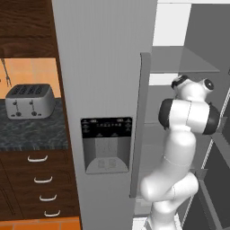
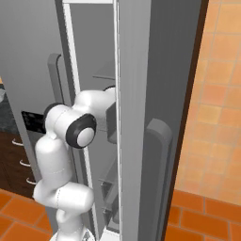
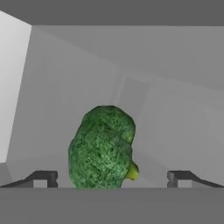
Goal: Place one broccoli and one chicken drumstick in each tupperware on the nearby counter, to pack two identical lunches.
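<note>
In the hand view a bumpy green broccoli [image 3: 103, 148] lies on a grey fridge shelf, right in front of my gripper [image 3: 111, 179]. The two dark fingertips [image 3: 43, 178] stand wide apart, one on each side of the floret and clear of it, so the gripper is open and holds nothing. A small yellow bit shows at the floret's lower right. In the base views my arm [image 1: 179, 134] reaches into the open fridge. The chicken drumstick and the tupperware are out of view. The dark speckled counter [image 1: 31, 130] lies to the left of the fridge.
A silver toaster [image 1: 29, 101] stands on the counter above brown drawers with curved handles. The fridge's closed left door [image 1: 105, 90] carries a dispenser panel. The open right door [image 2: 155, 117] stands close beside my arm. Grey shelves hang inside the fridge.
</note>
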